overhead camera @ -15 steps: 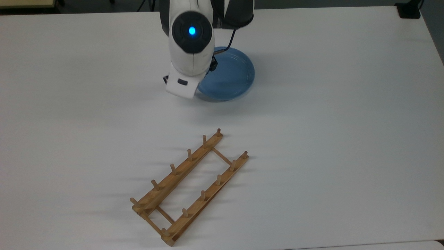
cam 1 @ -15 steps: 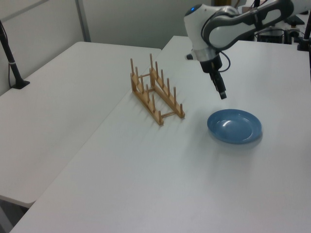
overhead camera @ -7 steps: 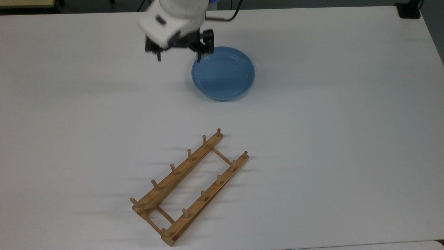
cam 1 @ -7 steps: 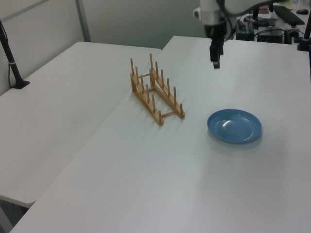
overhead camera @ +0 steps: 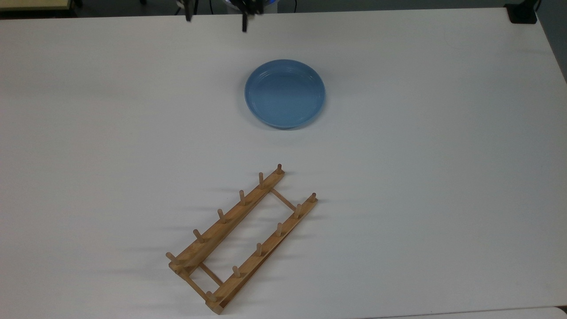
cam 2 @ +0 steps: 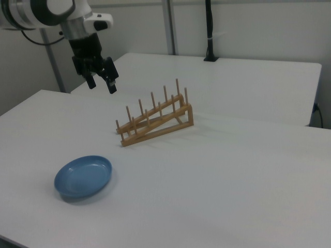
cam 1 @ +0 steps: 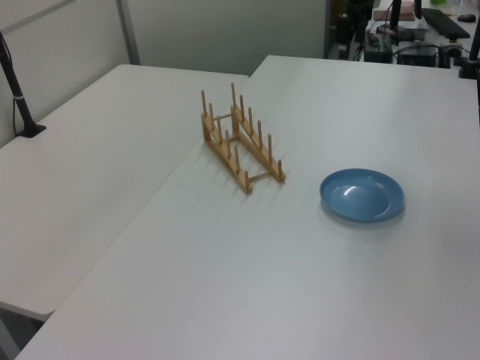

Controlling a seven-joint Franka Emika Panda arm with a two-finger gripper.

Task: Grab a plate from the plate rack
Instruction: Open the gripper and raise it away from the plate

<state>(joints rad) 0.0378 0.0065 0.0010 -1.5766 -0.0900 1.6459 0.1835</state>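
The light-blue plate (overhead camera: 285,94) lies flat on the white table, apart from the rack; it is also seen in the left view (cam 1: 362,195) and the right view (cam 2: 83,176). The wooden plate rack (overhead camera: 241,237) stands with nothing between its pegs (cam 1: 241,142) (cam 2: 155,121). My gripper (cam 2: 102,84) hangs open and holds nothing, high above the table and well behind the plate. In the top view, the gripper (overhead camera: 216,18) is at the top edge, with its two dark fingertips (overhead camera: 244,24) spread wide.
A second white table (cam 1: 90,150) adjoins this one on the left view's left. A black pole on a clamp (cam 1: 19,94) stands on it, also seen in the right view (cam 2: 209,31). A black block (overhead camera: 522,13) sits at the top view's upper right corner.
The arm has lifted and pulled back from above the plate toward the top view's top edge. The gripper has stayed open. The plate and rack have not moved.
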